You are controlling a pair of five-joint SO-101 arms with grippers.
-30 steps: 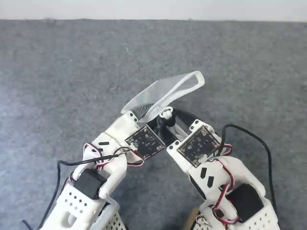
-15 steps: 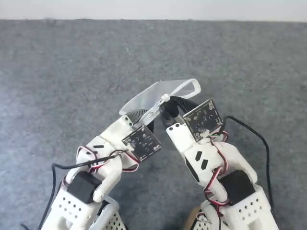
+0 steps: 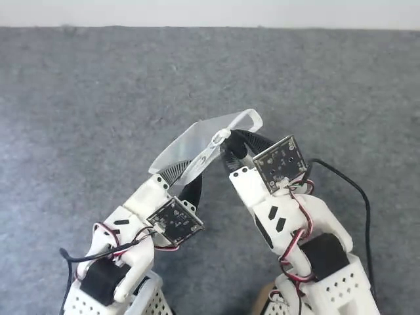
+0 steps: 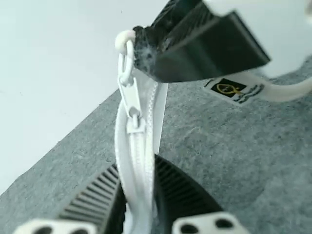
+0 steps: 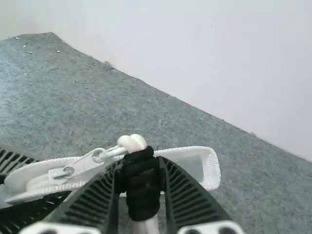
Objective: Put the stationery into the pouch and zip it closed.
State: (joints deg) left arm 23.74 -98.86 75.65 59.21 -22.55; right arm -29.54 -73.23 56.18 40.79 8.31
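Note:
A translucent white pouch point(image 3: 187, 144) hangs in the air above the grey mat, held between the two arms. My left gripper point(image 3: 178, 176) is shut on the pouch's near end, its ribbed black fingers point(image 4: 92, 200) clamping the white zipper tape point(image 4: 139, 161). My right gripper point(image 3: 228, 146) is shut on the zip pull point(image 3: 220, 136), a white bead and cord point(image 5: 130, 142) pinched between its fingers point(image 5: 97, 195). The slider point(image 4: 132, 122) sits near the right gripper point(image 4: 195, 39). The pouch loop end point(image 5: 195, 163) sticks out beyond the right fingers. No loose stationery is visible.
Grey felt mat point(image 3: 79, 98) covers the table, bare all around the arms. A pale wall point(image 3: 210, 12) borders its far edge. Black cable point(image 3: 357, 197) loops beside the right arm.
The left arm has drawn back toward the near left, pulling the pouch's end with it. The pouch has shifted left and lower. The right gripper turned and kept its hold on the pull.

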